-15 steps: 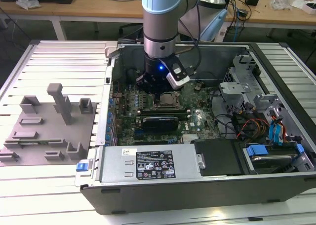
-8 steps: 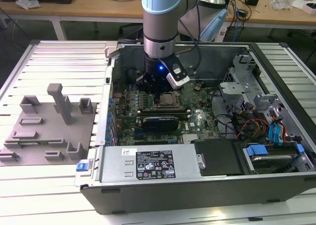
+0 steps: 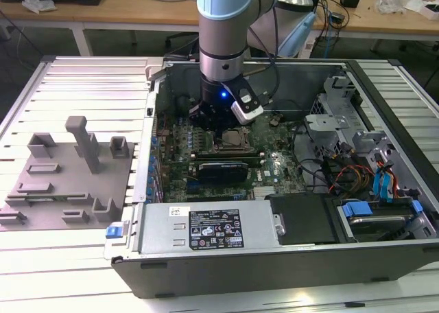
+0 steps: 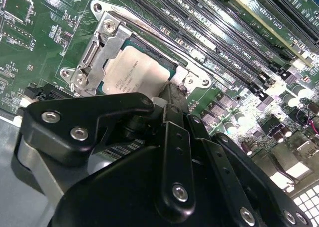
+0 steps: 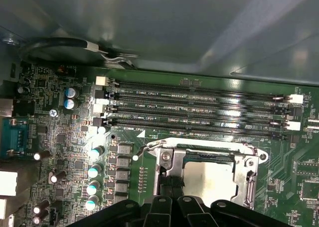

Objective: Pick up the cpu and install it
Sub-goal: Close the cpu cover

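Working inside an open computer case laid flat on a slatted metal table, with a grey fixture plate of plastic blocks well apart at the exterior view's left. Reaching straight down with the arm over the green motherboard, beyond the labelled power supply on the near side. Hanging low with the gripper at the CPU socket, just beside the row of memory slots. Showing a narrow pincer: fingers drawn close together with barely a gap, tips at one edge of the cpu. Finding that chip flat within the socket's metal frame, silvery top up, in both wrist views.

Judging the seating as the weak spot:
- Risking bent socket contacts by bearing down on one edge instead of squarely.
- Risking a chip dragged askew by rising with its rim pinched.
- Risking a scrape along the metal frame by drifting sideways so close to it.

Cannot tell whether the tips pinch the chip's rim or merely touch it. Cannot tell either whether the frame's plate is latched over the chip or only lying around it. Losing part of the socket behind the gripper's black linkage in both wrist views, and part of it under the arm's wrist in the exterior view. Leaving the chip's alignment marks and its corner under the tips unjudged.
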Available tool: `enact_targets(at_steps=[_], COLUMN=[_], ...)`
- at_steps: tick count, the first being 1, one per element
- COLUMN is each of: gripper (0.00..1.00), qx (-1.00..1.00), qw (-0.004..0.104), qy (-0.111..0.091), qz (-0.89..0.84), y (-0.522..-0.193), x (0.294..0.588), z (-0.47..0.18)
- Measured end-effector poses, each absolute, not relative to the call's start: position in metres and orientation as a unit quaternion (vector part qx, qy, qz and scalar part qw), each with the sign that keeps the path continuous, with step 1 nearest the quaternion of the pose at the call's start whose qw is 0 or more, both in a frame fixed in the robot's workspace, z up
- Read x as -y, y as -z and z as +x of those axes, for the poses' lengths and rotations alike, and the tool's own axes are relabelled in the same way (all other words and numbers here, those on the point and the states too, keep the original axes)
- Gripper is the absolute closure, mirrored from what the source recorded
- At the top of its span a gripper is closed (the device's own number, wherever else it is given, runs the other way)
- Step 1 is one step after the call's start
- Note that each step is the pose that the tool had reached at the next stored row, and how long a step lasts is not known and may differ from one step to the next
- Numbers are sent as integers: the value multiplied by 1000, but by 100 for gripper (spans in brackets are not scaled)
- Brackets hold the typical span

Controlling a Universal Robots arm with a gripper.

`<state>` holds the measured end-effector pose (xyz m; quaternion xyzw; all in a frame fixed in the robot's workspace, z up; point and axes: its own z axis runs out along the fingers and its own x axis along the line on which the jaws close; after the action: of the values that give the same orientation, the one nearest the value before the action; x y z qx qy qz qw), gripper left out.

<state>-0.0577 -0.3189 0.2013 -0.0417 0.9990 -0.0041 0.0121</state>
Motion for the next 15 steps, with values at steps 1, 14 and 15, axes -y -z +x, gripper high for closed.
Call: enact_targets(at_steps=[1,14,15], gripper=[89,89,89], qx=[-999,-999,-999], qw=[12,12,12], qy=[4,4,4], qz=[-42,-42,-42], y=[-201,-205,-205], x=[319,319,319], z=[-58,-58,-58])
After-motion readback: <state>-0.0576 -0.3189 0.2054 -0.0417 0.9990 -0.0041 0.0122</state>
